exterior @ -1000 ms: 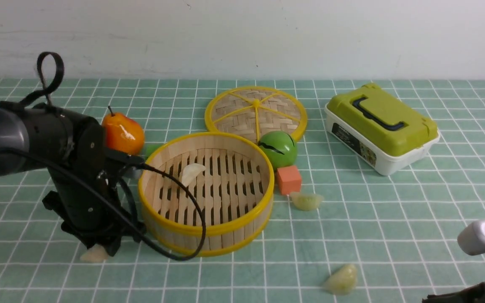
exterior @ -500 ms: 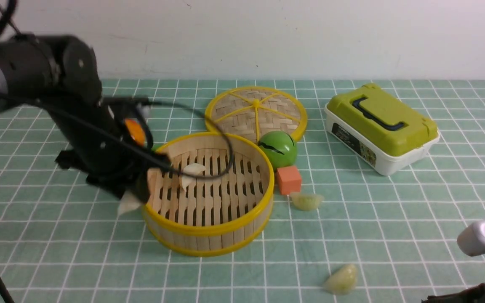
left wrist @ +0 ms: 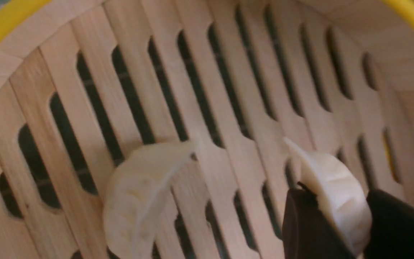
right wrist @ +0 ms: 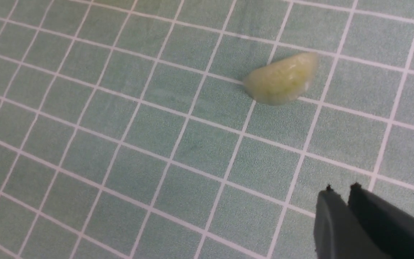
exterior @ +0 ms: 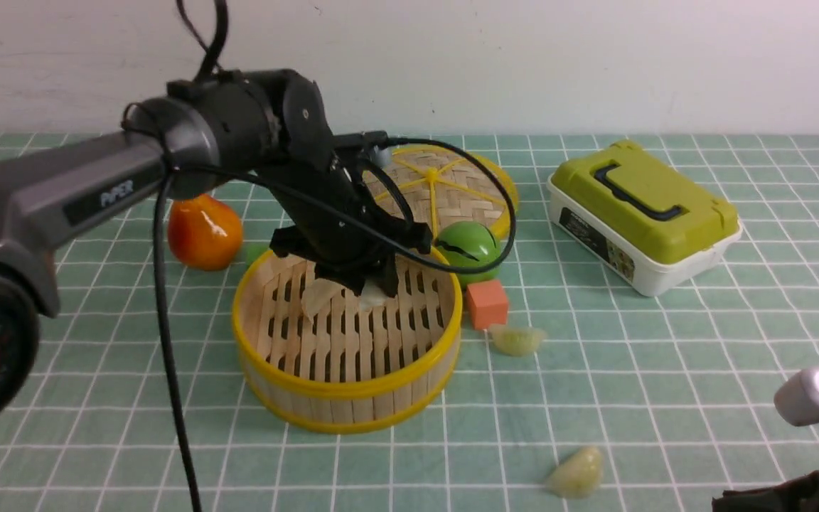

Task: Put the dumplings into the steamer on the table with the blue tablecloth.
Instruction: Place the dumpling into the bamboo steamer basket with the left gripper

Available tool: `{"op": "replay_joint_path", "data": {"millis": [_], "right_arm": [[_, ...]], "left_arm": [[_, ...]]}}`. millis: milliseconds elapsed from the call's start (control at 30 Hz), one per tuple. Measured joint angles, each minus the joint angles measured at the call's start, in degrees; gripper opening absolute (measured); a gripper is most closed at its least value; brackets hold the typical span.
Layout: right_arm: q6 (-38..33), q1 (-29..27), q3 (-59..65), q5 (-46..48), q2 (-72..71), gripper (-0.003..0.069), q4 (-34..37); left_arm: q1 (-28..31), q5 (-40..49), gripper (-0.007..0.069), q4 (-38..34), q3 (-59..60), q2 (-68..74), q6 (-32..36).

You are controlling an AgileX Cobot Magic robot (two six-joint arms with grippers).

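The round bamboo steamer (exterior: pixel 352 407) stands in the middle of the table with the blue tablecloth (exterior: pixel 665 398). My left gripper (exterior: pixel 375 288) hangs inside it, shut on a white dumpling (left wrist: pixel 336 194) just above the slatted floor (left wrist: pixel 228 90). Beside it, a second white dumpling (exterior: pixel 319 297) lies on the slats (left wrist: pixel 138 194). Two greenish dumplings rest on the cloth, one right of the steamer (exterior: pixel 516 339) and one near the front (exterior: pixel 575 471). My right gripper (right wrist: pixel 341 189) hovers shut and empty above the cloth, a short way from the front greenish dumpling (right wrist: pixel 282 82).
Behind the steamer lies its flat woven lid (exterior: pixel 452 185), with a green ball (exterior: pixel 471 250) and an orange cube (exterior: pixel 488 304) at the steamer's right side. An orange pear (exterior: pixel 205 231) sits at its left. A green-lidded white box (exterior: pixel 644 213) stands at the right.
My left gripper lifted the white dumpling from the cloth left of the steamer and carried it up and rightwards over the rim into the steamer. The right arm stayed put.
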Motion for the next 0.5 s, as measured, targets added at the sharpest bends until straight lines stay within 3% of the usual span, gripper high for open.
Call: {"op": "replay_joint_path", "data": {"millis": [167, 267, 333, 400, 500], "right_arm": [[0.0, 0.0, 0.0, 0.0, 0.0, 0.007, 0.0], [0.0, 0.0, 0.0, 1.0, 0.0, 0.0079, 0.0], [0.0, 0.0, -0.2, 1.9, 0.0, 0.0089, 0.0], [0.0, 0.0, -0.7, 3.0, 0.1, 0.0103, -0.1], [0.2, 0.0, -7.0, 7.7, 2.7, 0.0153, 1.1]], "left_arm": [[0.0, 0.1, 0.0255, 1.0, -1.0, 2.5, -1.3], [0.0, 0.7, 0.0367, 1.0, -1.1, 2.7, -1.2], [0.0, 2.2, 0.04, 1.0, -1.1, 1.7, -1.2], [0.0, 3.8, 0.0409, 1.2, -1.1, 0.2, -1.0], [0.0, 7.8, 0.0356, 2.8, -1.1, -7.8, 0.1]]}}
